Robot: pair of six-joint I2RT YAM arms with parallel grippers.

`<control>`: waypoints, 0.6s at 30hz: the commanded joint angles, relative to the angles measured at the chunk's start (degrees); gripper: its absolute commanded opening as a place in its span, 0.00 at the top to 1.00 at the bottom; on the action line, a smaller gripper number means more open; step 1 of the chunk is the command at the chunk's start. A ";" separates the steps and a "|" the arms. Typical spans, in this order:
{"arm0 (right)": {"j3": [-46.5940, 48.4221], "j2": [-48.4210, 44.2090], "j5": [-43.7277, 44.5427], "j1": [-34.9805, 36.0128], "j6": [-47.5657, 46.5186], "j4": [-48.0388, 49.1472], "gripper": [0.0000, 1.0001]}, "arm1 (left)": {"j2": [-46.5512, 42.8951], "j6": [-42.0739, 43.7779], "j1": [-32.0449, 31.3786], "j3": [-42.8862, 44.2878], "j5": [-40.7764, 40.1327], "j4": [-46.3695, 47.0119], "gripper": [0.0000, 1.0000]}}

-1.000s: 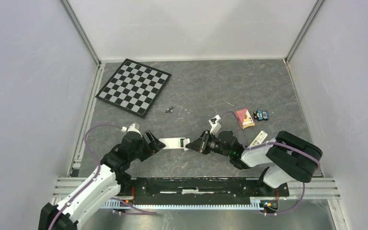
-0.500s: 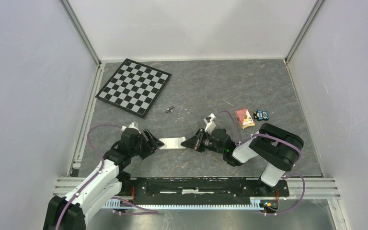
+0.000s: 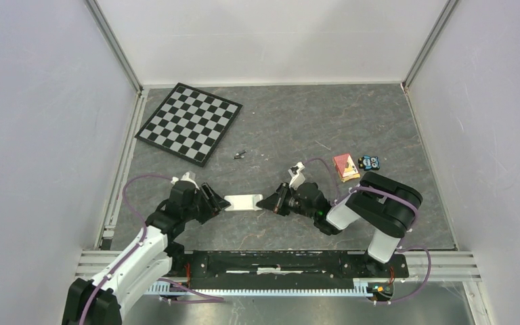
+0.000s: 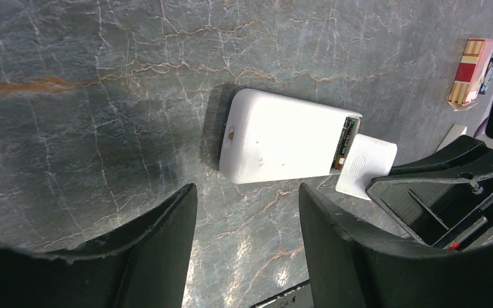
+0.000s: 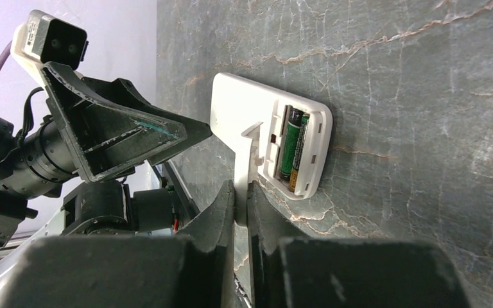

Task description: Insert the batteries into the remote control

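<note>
The remote control [image 4: 281,137] lies flat on the grey table [image 3: 352,122], its plain white back up, between the two grippers and near the arm bases. At one end its compartment is open, and two batteries [image 5: 293,151] lie inside it side by side, one green and one darker.

The right gripper [image 5: 241,186] has its fingers [image 5: 221,205] pressed together on a thin white battery cover [image 5: 248,151]. The cover stands on its edge, and its far end meets the remote just beside the open compartment. In the left wrist view this cover sticks out from the end of the remote, partly over the batteries.

The left gripper [image 4: 247,192] has its jaws well apart and holds nothing. The remote lies just ahead of its fingertips [image 4: 183,202], not between them. From above, the tip looks very close to the near end of the remote, but I cannot tell if it touches.

Further back on the table lie a checkerboard [image 3: 189,122], a small orange box [image 3: 345,166] and a small toy car [image 3: 370,162], all well apart from the remote.
</note>
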 commanded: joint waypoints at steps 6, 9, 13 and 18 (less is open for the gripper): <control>2.42 2.10 2.00 -0.36 -0.40 2.38 1.00 | -1.30 2.88 0.41 0.50 0.11 -0.39 0.35; 2.28 2.65 2.04 -0.62 -0.02 3.23 1.00 | -1.38 3.09 0.43 0.67 -0.24 -0.95 0.35; 2.30 3.30 1.88 -0.76 0.19 3.53 1.00 | -1.28 3.27 0.45 0.85 -0.27 -0.99 0.36; 2.00 4.12 2.24 -1.04 0.69 4.70 1.00 | -1.01 3.24 0.44 0.85 -0.09 -0.78 0.36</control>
